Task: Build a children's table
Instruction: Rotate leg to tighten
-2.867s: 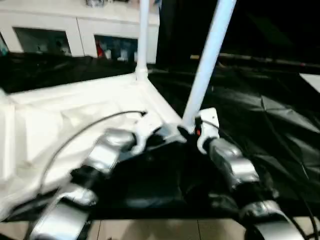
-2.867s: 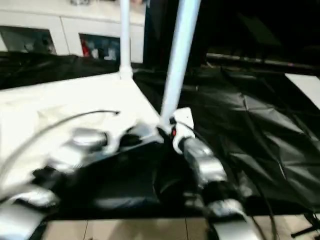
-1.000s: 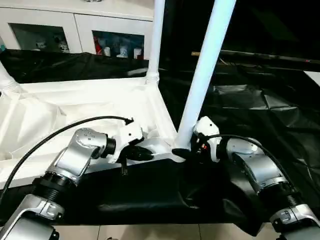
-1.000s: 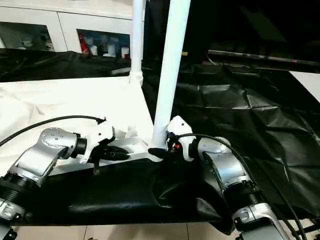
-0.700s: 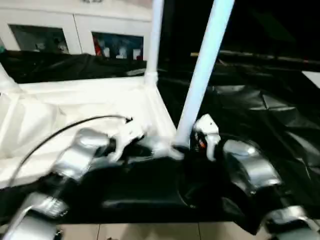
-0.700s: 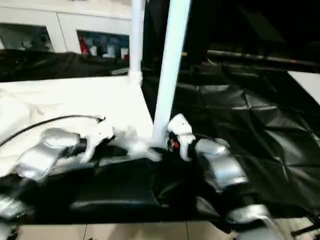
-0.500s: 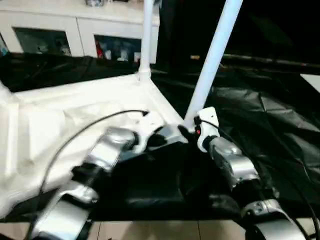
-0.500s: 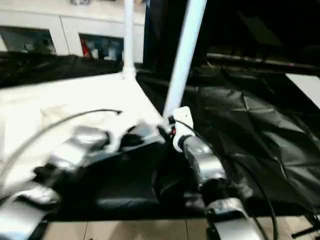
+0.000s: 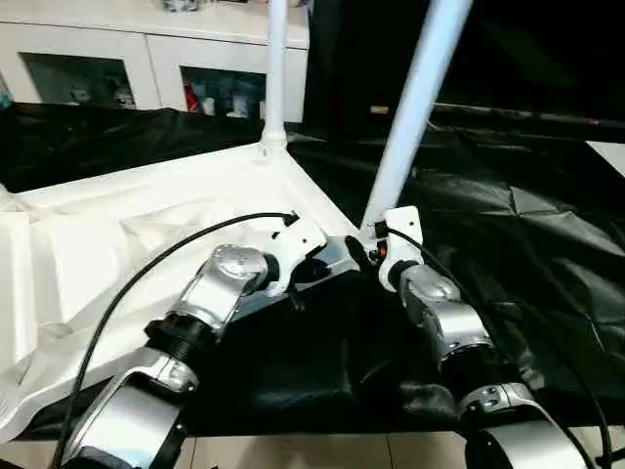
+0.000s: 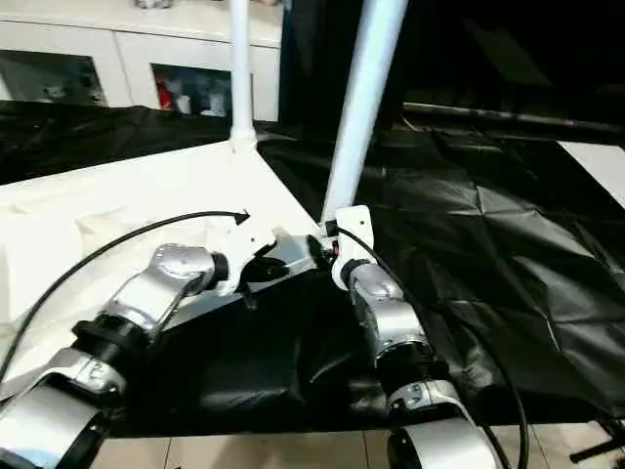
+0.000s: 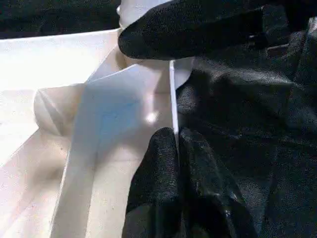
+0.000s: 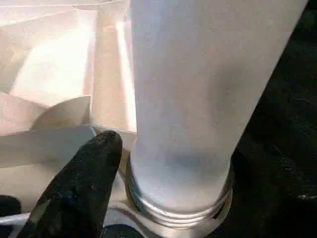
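Nearest: both silver forearms reach forward over the black-covered work table (image 9: pixel 508 244); a black cable (image 9: pixel 146 278) loops off the left arm across the white top.

Left gripper (image 11: pixel 177 144): both black fingers (image 11: pixel 158 163) pressed together with the thin near rim of the children's table (image 9: pixel 146 225) pinched between them, so narrow and clamped on that edge. In the head views it sits at the near edge of the upturned top, just left of the near right corner.

Right gripper (image 9: pixel 369 256): at the base of the near leg (image 9: pixel 415 107), where the leg enters the corner socket. Its wrist view has one black finger (image 12: pixel 79 183) just clear of the left side of the leg just above the threaded collar (image 12: pixel 178 208); the second finger isn't visible, so can't tell whether it's touching the leg.

Table top lies upside down on the black cover, ribbed underside up, taking up the left half of the view. Near leg stands in the near right corner, leaning to the right. Far leg (image 9: pixel 274 68) stands upright in the far right corner socket.

Obstructions: the black cover is bunched and creased just in front of the near corner, under both wrists. The right wrist housing blocks the socket itself from the head views.

Far: white glass-door cabinet (image 9: pixel 146 59) behind the work table, small items inside too small to make out. No legible writing or labels.
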{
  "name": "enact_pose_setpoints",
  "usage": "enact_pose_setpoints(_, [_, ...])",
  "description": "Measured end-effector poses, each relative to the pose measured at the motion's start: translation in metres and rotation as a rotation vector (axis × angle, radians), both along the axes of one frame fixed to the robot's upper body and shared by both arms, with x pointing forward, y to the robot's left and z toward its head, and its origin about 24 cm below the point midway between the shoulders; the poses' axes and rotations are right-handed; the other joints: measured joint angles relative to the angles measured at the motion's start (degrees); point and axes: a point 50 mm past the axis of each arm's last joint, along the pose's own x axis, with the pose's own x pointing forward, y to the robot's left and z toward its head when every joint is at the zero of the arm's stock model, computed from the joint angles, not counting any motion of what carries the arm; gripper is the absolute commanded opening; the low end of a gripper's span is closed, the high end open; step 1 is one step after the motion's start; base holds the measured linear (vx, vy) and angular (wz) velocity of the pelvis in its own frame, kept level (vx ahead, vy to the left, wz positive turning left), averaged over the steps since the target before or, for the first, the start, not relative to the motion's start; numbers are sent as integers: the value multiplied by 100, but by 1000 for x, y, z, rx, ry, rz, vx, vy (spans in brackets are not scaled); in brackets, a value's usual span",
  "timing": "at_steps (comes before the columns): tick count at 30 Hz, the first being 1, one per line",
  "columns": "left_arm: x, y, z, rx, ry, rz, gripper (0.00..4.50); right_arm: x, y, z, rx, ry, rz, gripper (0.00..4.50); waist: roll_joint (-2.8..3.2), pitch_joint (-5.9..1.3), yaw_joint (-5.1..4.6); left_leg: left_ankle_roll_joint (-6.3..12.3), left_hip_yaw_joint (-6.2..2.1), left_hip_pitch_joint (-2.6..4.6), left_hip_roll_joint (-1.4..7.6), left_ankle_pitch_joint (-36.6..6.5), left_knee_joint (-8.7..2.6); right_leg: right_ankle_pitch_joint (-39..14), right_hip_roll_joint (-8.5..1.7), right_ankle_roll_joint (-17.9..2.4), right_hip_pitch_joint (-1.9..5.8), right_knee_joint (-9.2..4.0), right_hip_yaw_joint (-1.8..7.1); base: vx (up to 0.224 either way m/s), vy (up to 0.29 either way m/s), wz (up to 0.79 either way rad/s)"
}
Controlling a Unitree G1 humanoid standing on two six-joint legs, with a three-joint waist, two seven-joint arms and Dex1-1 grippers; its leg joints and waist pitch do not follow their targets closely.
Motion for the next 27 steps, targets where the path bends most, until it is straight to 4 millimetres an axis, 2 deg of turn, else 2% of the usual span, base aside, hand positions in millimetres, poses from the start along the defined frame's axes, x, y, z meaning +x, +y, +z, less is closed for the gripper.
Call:
enact_pose_setpoints(4, [-3, 12, 2, -1, -2, -47, 0, -3, -13, 7, -45, -22, 195, 391, 7, 4, -2, 0, 1, -17, 2, 0, -10, 8, 5, -27, -20, 2, 0, 0, 0, 0])
enact_pose_setpoints(6, [-7, 24, 3, -1, 10, -97, 0, -11, -24, 13, -87, -37, 369, 391, 7, 4, 18, 1, 2, -23, 3, -1, -23, -3, 7, -31, -29, 1, 0, 0, 0, 0])
enact_pose_setpoints(10, [-14, 39, 6, 13, 31, -165, 0, -23, -32, 16, -124, -26, 542, 391, 9, 5, 18, 1, 5, -23, 2, -1, -32, -7, 7, -34, -34, -1, -1, 0, 0, 0])
enact_pose_setpoints(15, [-28, 46, 6, -11, 82, -258, 0, -28, -35, 20, -143, -11, 643, 391, 9, 6, 31, 1, 6, -23, 2, -2, -32, -8, 6, -35, -35, -1, 0, 0, 0, 0])
enact_pose_setpoints(22, [-34, 48, 7, -14, 108, -287, 0, -30, -30, 21, -141, -5, 700, 391, 6, 7, 34, 1, 6, -25, 2, -1, -31, -9, 6, -35, -35, 0, 0, 0, 0, 0])
enact_pose_setpoints(23, [-35, 48, 7, -14, 108, -287, 0, -31, -30, 21, -142, -5, 704, 376, 5, 7, 34, 1, 6, -26, 2, -1, -31, -9, 6, -35, -36, -1, 0, 0, 0, 0])
enact_pose_setpoints(26, [-36, 49, 8, -13, 107, -287, 0, -31, -29, 20, -143, -2, 714, 376, 5, 7, 32, 1, 6, -28, 2, -1, -31, -9, 6, -35, -37, -1, -1, 0, 0, 0])
enact_pose_setpoints(27, [-36, 49, 8, -13, 108, -287, 0, -31, -29, 20, -144, -1, 715, 349, 5, 7, 32, 1, 6, -28, 2, -1, -31, -9, 6, -35, -37, 0, 0, 0, 0, 0])
